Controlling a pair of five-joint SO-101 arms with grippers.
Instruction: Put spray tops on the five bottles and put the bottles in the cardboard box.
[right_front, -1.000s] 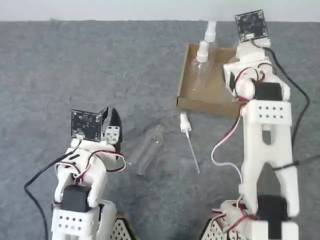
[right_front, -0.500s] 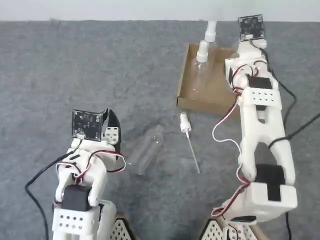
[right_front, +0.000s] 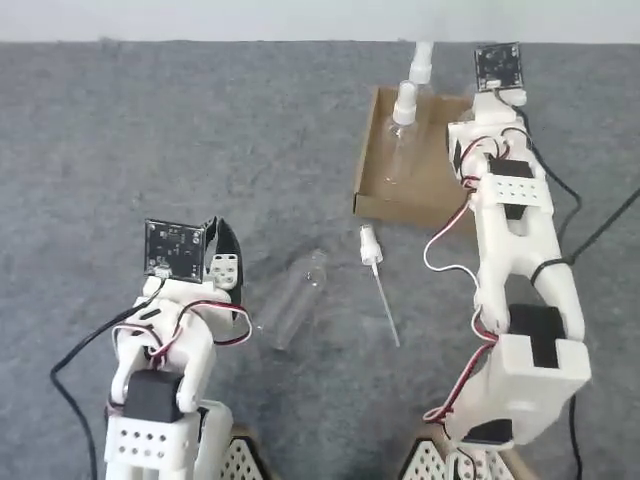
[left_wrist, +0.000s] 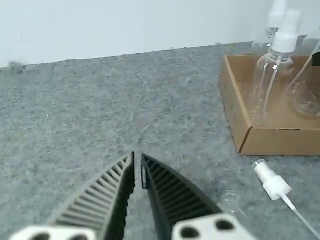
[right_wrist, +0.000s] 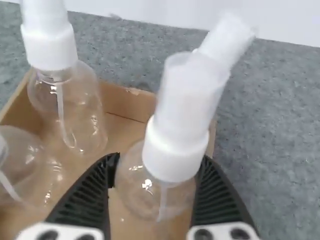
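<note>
My right gripper (right_wrist: 152, 200) is shut on a clear bottle (right_wrist: 150, 192) fitted with a white spray top (right_wrist: 182, 115), held tilted over the cardboard box (right_wrist: 127, 107). Two capped bottles (right_wrist: 67, 112) stand in the box beside it. The right arm (right_front: 510, 190) stretches over the box (right_front: 375, 165). An uncapped bottle (right_front: 295, 295) lies on its side on the felt, with a loose spray top (right_front: 371, 248) and its tube just right of it. The left gripper (left_wrist: 138, 175) is shut on nothing, low over the mat near the lying bottle (left_wrist: 230, 197); the high view has this gripper (right_front: 222, 250) left of it.
Grey felt (right_front: 150, 130) covers the table up to a white wall at the back. The box (left_wrist: 240, 120) stands at the far right with capped bottles (left_wrist: 272, 75) in it. One spray head (right_front: 421, 60) rises past the box's far edge.
The right arm has stretched farther out over the box, its wrist shifting left and down. The left arm, the lying bottle and the loose spray top have stayed put.
</note>
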